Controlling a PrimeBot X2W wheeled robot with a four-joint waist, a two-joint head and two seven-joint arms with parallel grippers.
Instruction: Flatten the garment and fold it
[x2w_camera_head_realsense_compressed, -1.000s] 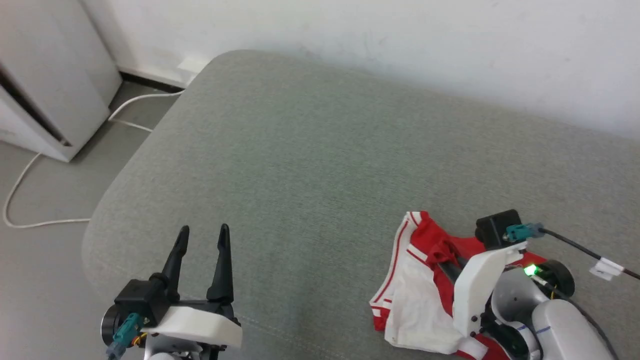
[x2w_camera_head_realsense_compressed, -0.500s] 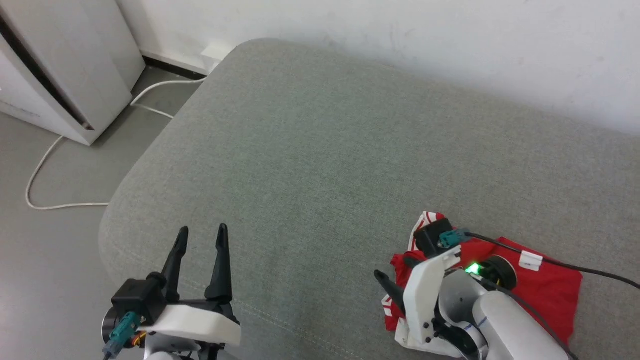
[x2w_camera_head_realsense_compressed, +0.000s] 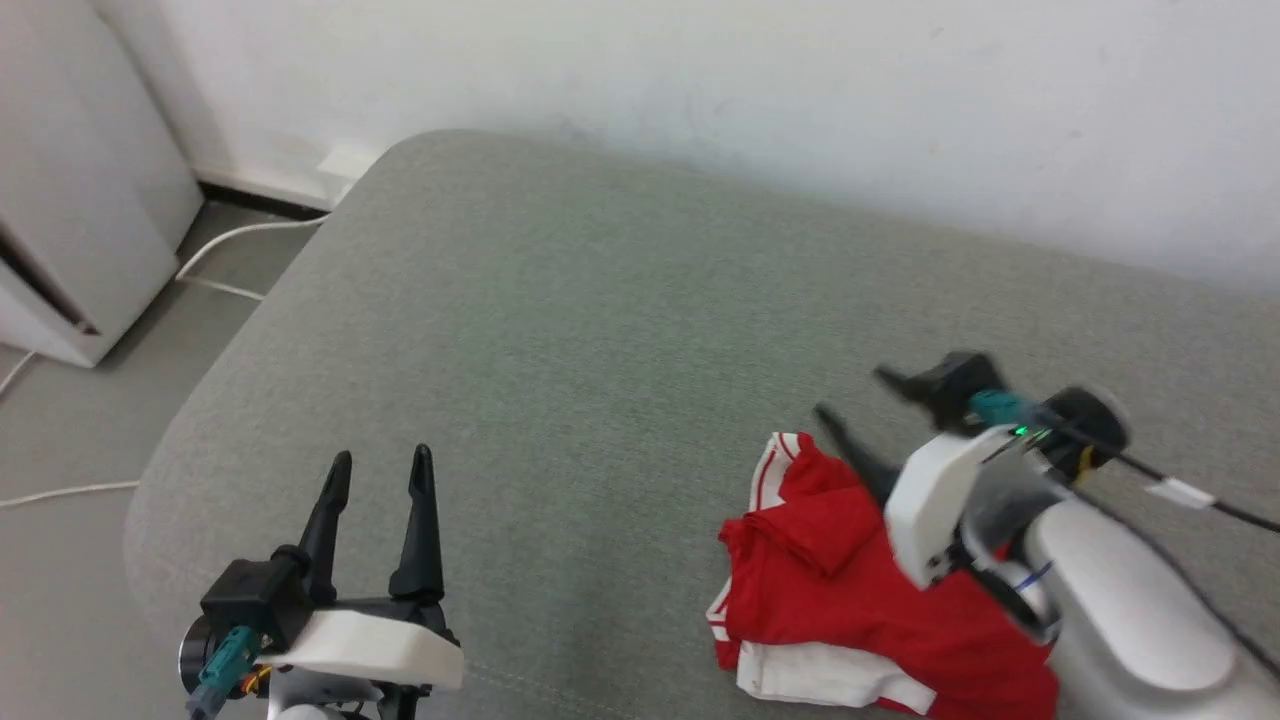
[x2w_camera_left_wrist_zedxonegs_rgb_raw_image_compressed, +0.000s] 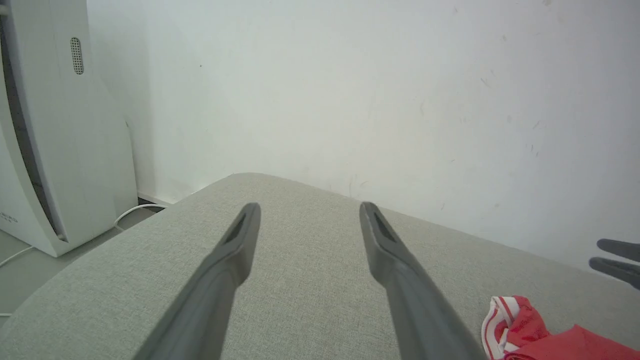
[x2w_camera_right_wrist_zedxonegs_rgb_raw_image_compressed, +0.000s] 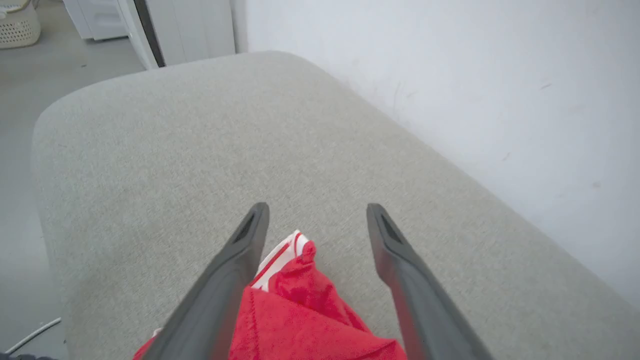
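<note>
Right tool (x2w_camera_right_wrist_zedxonegs_rgb_raw_image_compressed: 317, 207) spread wide, empty, moving well above the garment (x2w_camera_head_realsense_compressed: 830, 590), bunched near-right on the grey cushion (x2w_camera_head_realsense_compressed: 560, 330). Left tool (x2w_camera_head_realsense_compressed: 382, 455) spread too, well apart. You'll want opp. edges, one per tool, pulled flat. FYI: forearm (x2w_camera_head_realsense_compressed: 1130, 590) covers its right side, frame cuts its near edge, print unseen.

Domestic room, by the look: grey upholstered couch (x2w_camera_head_realsense_compressed: 560, 330) against scuffed white wall (x2w_camera_head_realsense_compressed: 700, 90), white floor appliance (x2w_camera_head_realsense_compressed: 70, 200), trailing cable (x2w_camera_head_realsense_compressed: 230, 235), laundry basket (x2w_camera_right_wrist_zedxonegs_rgb_raw_image_compressed: 17, 25)

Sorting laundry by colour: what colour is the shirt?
Mostly red shirt, white sleeves with red stripes; clearest in the head view.
</note>
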